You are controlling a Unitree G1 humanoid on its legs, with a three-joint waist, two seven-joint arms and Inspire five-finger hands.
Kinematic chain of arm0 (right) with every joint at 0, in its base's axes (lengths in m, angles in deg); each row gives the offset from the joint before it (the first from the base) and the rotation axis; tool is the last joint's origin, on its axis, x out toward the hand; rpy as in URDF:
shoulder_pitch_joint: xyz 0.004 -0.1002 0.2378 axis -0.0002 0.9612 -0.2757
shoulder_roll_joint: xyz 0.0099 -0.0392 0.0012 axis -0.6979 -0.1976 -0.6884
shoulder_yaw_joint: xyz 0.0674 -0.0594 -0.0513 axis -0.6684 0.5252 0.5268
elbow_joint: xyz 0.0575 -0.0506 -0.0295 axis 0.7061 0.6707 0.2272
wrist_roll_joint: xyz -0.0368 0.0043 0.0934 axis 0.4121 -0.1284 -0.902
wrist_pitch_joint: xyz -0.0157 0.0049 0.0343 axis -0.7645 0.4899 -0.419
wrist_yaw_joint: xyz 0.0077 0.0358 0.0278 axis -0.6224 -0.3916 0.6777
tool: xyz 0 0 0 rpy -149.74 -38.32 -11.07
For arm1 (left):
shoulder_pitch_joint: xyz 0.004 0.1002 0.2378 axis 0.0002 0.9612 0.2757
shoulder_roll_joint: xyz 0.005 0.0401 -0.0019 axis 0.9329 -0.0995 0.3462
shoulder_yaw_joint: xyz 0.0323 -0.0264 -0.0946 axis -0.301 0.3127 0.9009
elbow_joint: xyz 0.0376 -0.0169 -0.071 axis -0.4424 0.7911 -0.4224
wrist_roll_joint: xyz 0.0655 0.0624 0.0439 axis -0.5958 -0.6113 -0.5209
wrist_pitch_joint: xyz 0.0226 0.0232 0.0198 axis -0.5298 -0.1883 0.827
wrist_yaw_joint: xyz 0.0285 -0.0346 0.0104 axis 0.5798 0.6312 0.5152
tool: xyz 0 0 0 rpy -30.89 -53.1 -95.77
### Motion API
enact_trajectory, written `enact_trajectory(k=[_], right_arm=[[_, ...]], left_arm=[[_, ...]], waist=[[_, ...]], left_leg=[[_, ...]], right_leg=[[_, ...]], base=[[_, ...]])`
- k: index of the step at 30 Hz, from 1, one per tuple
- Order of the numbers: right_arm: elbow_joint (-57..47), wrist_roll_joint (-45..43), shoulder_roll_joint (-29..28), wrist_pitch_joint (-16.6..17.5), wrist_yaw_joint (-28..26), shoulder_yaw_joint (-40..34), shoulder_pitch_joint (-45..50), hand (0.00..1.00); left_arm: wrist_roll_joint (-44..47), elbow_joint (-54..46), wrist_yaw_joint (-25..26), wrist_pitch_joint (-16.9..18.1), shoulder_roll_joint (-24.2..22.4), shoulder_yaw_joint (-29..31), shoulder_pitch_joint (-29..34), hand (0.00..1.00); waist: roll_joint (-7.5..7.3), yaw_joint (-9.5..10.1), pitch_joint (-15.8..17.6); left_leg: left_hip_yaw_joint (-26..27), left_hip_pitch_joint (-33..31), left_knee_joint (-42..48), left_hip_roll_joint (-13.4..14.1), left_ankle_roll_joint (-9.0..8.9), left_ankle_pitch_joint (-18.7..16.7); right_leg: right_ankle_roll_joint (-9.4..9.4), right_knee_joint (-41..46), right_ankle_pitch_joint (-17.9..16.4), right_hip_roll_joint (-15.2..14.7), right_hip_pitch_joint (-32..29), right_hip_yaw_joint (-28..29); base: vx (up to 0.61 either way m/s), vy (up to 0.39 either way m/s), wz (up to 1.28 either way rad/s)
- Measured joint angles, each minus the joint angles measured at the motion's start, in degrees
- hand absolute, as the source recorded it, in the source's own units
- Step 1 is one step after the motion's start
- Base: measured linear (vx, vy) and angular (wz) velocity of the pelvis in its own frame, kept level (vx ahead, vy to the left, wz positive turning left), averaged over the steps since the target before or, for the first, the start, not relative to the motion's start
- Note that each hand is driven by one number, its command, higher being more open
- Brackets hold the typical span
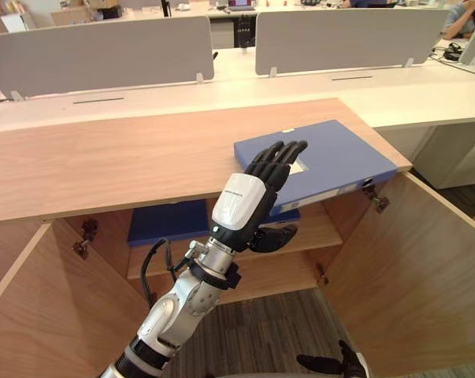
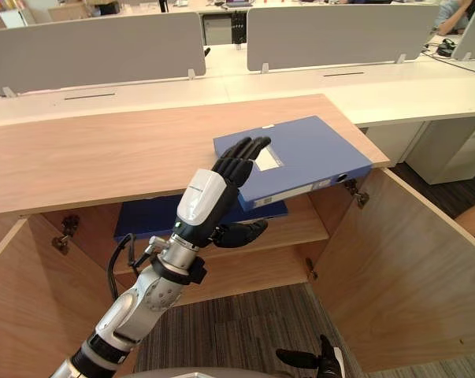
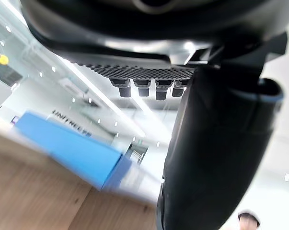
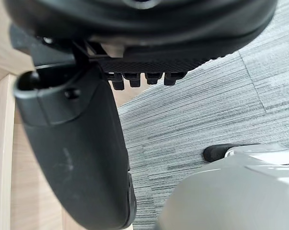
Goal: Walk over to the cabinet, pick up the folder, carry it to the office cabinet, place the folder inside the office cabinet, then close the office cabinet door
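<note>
Wood tabletop (image 1: 103,157): blue folder (image 1: 339,153) lies at its right corner, overhanging. Left hand (image 1: 243,201) has fingers straight on top, thumb beneath, nothing clamped. A loose pinch could tip the folder off the edge.

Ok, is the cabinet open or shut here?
Open. The left door and right door stand swung outward, exposing the shelf and a blue folder lying on it.

Head stereo down; wrist cams close
</note>
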Motion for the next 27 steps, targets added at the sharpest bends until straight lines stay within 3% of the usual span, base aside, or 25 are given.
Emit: enact_trajectory(k=[10, 12, 13, 18, 19, 27], right_arm=[[-0.6, -0.3, -0.3, 0.0, 0.0, -0.8, 2.1, 1.0], [-0.6, -0.3, -0.5, 0.0, -0.1, -1.2, 2.1, 1.0], [-0.6, -0.3, -0.5, 0.0, -0.1, -1.2, 1.9, 1.0], [-0.7, -0.9, -0.7, 0.0, -0.5, -1.2, 1.2, 1.0], [-1.1, -1.0, -1.3, 0.0, -1.1, -1.1, -0.6, 1.0], [-1.2, -1.6, -1.5, 0.1, -1.1, -1.1, -0.3, 1.0]], left_arm=[[-6.8, 8.1, -0.8, -3.5, 1.1, -0.7, -4.6, 1.0], [-9.3, 8.4, 0.2, -4.2, 1.1, 0.0, -5.0, 1.0], [-9.6, 8.5, 0.5, -5.0, 1.1, 0.3, -5.5, 0.0], [-11.0, 9.3, 0.9, -7.1, 0.9, 2.6, -8.3, 0.0], [-10.9, 11.0, 1.9, -7.2, 1.2, 3.9, -13.3, 0.0], [-7.8, 10.9, 1.7, -6.2, 0.8, 4.2, -14.6, 0.0]], waist=[[-0.16, -1.05, 0.1], [-0.29, -1.02, 0.1], [-0.36, -1.05, 0.2], [-0.62, -1.08, 0.3], [-1.21, -1.56, 0.7], [-1.77, -1.76, 1.3]], left_leg=[[-0.3, -1.3, 0.0, -0.5, 0.12, -0.2], [-0.2, -1.3, 0.0, -0.7, 0.29, -0.3], [-0.2, -1.3, 0.0, -0.9, 0.24, -0.4], [-0.4, -1.3, 0.0, -0.4, 0.06, -0.6], [-0.4, -1.0, 0.0, 0.1, 0.0, -0.6], [-0.3, -0.7, 0.0, -0.2, -0.18, -0.7]], right_leg=[[-0.29, -1.3, 0.2, -0.1, -0.6, 0.5], [0.47, -1.5, 0.7, -0.1, -0.6, 0.5], [0.52, -1.8, 0.7, -0.1, -0.4, 0.5], [0.54, -2.1, 0.8, 0.3, 0.0, 0.4], [0.51, -2.1, 0.8, 0.8, 0.1, 0.2], [0.5, -2.4, 0.7, 0.2, 0.1, 0.3]], base=[[0.0, 0.009, 0.0], [0.13, 0.0, -0.03], [0.12, -0.008, -0.02], [0.07, -0.045, -0.02], [-0.05, -0.09, 0.01], [-0.05, -0.007, -0.01]])
